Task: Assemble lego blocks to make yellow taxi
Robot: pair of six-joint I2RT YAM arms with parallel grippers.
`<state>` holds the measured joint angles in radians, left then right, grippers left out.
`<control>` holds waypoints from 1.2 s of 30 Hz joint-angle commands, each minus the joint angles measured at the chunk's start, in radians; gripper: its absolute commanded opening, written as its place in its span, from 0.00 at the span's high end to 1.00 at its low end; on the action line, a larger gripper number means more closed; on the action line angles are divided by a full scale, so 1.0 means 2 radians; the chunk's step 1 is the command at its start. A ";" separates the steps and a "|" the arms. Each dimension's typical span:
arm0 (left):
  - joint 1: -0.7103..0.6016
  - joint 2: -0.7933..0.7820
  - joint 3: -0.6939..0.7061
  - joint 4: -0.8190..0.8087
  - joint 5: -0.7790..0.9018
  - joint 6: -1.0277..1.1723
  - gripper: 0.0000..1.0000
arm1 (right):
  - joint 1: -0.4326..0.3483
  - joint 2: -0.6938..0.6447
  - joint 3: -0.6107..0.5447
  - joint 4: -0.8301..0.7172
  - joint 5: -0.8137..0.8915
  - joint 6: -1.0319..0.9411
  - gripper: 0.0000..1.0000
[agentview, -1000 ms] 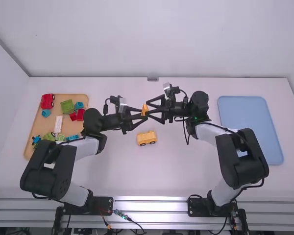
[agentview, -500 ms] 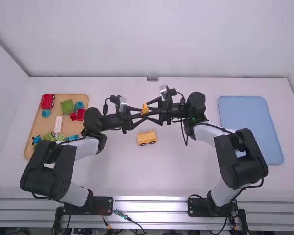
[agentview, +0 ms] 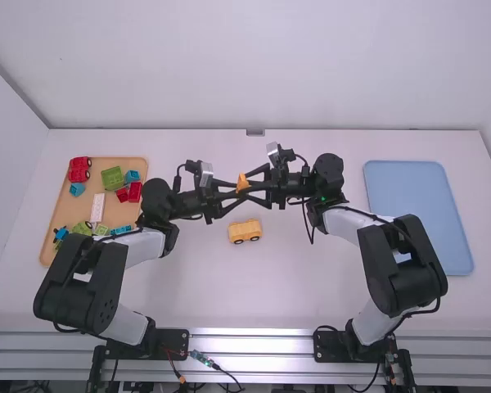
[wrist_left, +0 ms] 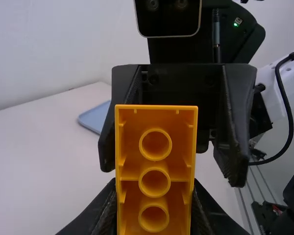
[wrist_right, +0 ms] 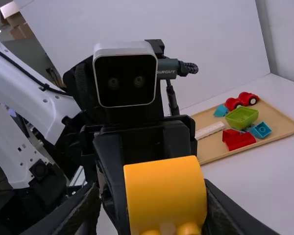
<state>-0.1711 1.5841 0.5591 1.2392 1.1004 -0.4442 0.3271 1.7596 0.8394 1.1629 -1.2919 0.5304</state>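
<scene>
Evidently, we have the left gripper [wrist_left: 154, 191] closed on a yellow block [wrist_left: 157, 117], a finger pressed against each side. Around that same block, the fingers of our right gripper [wrist_right: 151, 188] stand apart, and in the left wrist view there is a visible gap beside the block, so we judge that it does not yet bear the piece. The two meet near the middle of the high view, a little above centre, with the block raised off the table [agentview: 299, 282].

Just below them in that frame sits a yellow car base [agentview: 245, 231] on its wheels, waiting, we think, for this block. Left of centre lies the wooden tray [agentview: 72, 211] with a red car [agentview: 79, 169], a green block [agentview: 112, 178] and other coloured bricks; at the right is the blue tray [agentview: 409, 205].

We take this to be a handover from left to right, and its timing is our main worry. If we loosen the left fingers before the right ones bear evenly, the block could drop onto the base and knock it askew. Closing off-centre could twist the piece, so that its sockets would miss the studs later. With the fingertips crowded so closely, they might also catch on each other and jerk it loose.
</scene>
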 commanded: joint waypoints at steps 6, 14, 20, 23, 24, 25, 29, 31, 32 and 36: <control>-0.001 0.002 0.013 0.011 0.003 0.010 0.98 | 0.000 -0.014 -0.002 0.001 -0.014 -0.010 0.54; -0.001 0.002 0.013 0.014 0.003 0.009 0.98 | 0.000 -0.014 -0.008 0.004 -0.017 -0.021 0.58; -0.001 0.002 0.013 0.015 0.003 0.009 0.98 | -0.009 -0.014 -0.008 0.004 -0.022 -0.021 0.61; -0.001 0.002 0.013 0.015 0.004 0.010 0.98 | -0.010 -0.014 -0.008 0.004 -0.023 -0.021 0.62; -0.001 0.002 0.013 0.015 0.003 0.009 0.98 | -0.009 -0.014 -0.008 0.004 -0.023 -0.021 0.62; -0.001 0.002 0.013 0.015 0.003 0.010 0.98 | -0.009 -0.014 -0.008 0.003 -0.023 -0.023 0.64; -0.001 0.002 0.013 0.015 0.007 0.011 0.98 | -0.010 -0.014 -0.008 0.002 -0.023 -0.025 0.67; -0.001 0.002 0.013 0.015 0.007 0.010 0.98 | -0.010 -0.014 -0.008 0.002 -0.023 -0.024 0.69; -0.001 0.002 0.013 0.015 0.006 0.011 0.98 | -0.009 -0.014 -0.008 0.002 -0.023 -0.025 0.72; -0.001 0.002 0.013 0.015 0.007 0.011 0.98 | -0.009 -0.014 -0.008 0.002 -0.023 -0.025 0.80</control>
<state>-0.1711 1.5837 0.5591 1.2621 1.1282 -0.4297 0.3080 1.7596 0.8307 1.1622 -1.3243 0.4866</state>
